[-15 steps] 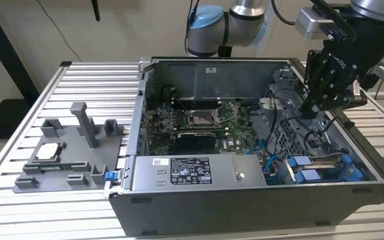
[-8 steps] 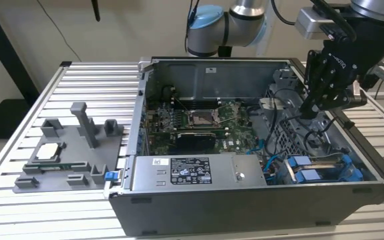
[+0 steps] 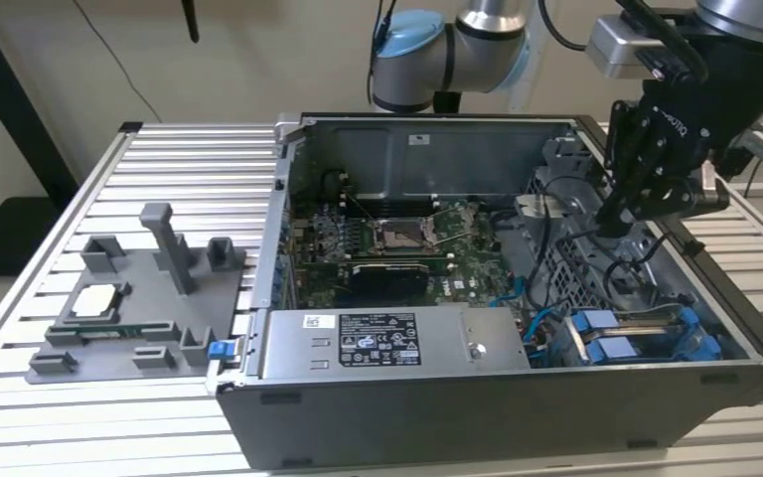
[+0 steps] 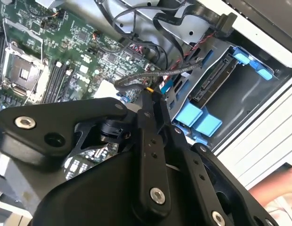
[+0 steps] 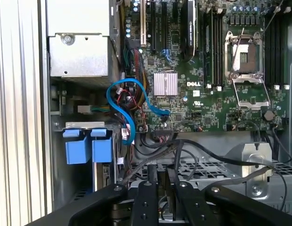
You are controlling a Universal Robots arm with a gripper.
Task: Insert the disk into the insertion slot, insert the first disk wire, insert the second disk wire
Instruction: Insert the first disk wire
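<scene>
- The hand [image 3: 615, 227] hung inside the open computer case [image 3: 488, 417], tip down among loose black cables [image 5: 216, 157] above a perforated drive cage [image 5: 202, 172]. It was probably placed there to reach a disk wire. It was not spread, but whether it was pressed together or pinching a cable could not be told.
- A braided cable [image 4: 136, 81] crossed right at the tip in the second wrist view. Whether the two touched could not be settled.
- Toward five o'clock from the hand in the exterior view, the disk [image 4: 215, 80] sat already in the insertion slot [image 4: 245, 92]. Its blue carrier tabs [image 4: 198, 120] stood at the slot's mouth, likely so the carrier could be pulled out.
- A blue wire [image 5: 123, 101], possibly one of the disk wires, looped from the motherboard [image 3: 395, 248] toward the slot. Its free end could not be traced.
- The cable tangle between hand and slot looked like the main obstruction, crowding any path to the disk's edge.
- The motherboard lay at nine o'clock from the hand, flat on the case floor and well apart from the slot.
- A silver power-supply box [image 3: 395, 343] stood at seven o'clock, just beside the slot, narrowing the room there.
- Farthest off, at nine o'clock on the slatted desk [image 3: 156, 169], a grey fixture tray [image 3: 143, 298] carried a processor chip [image 3: 96, 298], clear of the work.
</scene>
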